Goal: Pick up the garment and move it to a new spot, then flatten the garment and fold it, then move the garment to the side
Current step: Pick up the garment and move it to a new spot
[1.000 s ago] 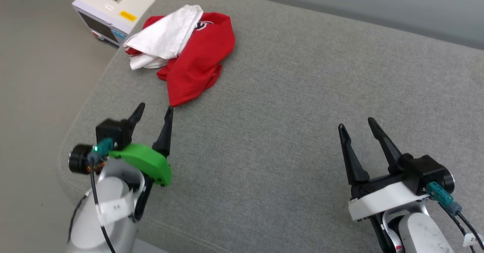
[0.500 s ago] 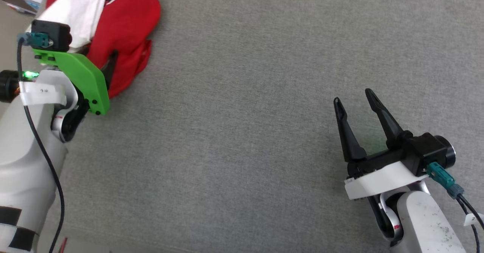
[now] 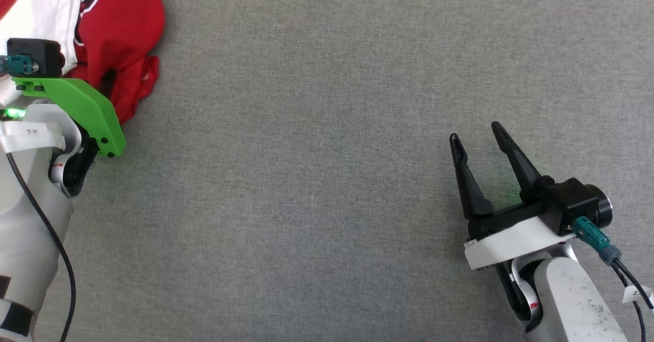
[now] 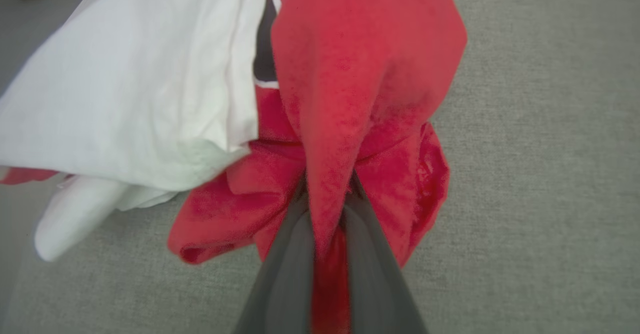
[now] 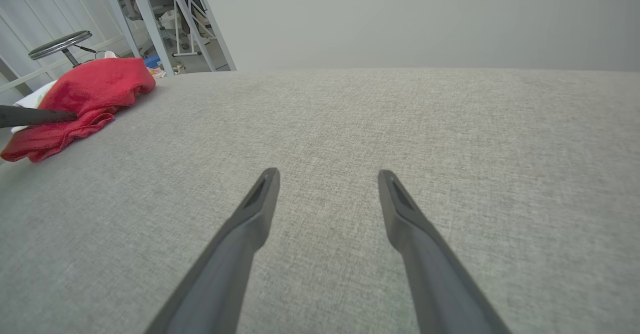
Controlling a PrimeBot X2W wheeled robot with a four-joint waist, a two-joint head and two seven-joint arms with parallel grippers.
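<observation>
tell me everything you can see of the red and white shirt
The garment is a crumpled heap of soft, slightly fuzzy-looking cloth. It is mostly red, with a white part bunched along one side and a bit of black, white-edged print showing between the folds. It lies on the grey fabric surface, at the far left of the head view. The left gripper has its jaws closed on a raised red fold, and the rest of the heap rests on the surface.

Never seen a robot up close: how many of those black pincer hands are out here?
2. The left gripper, far left, has its fingers shut on the red garment; the right gripper, lower right, is open over the grey cushion.
</observation>
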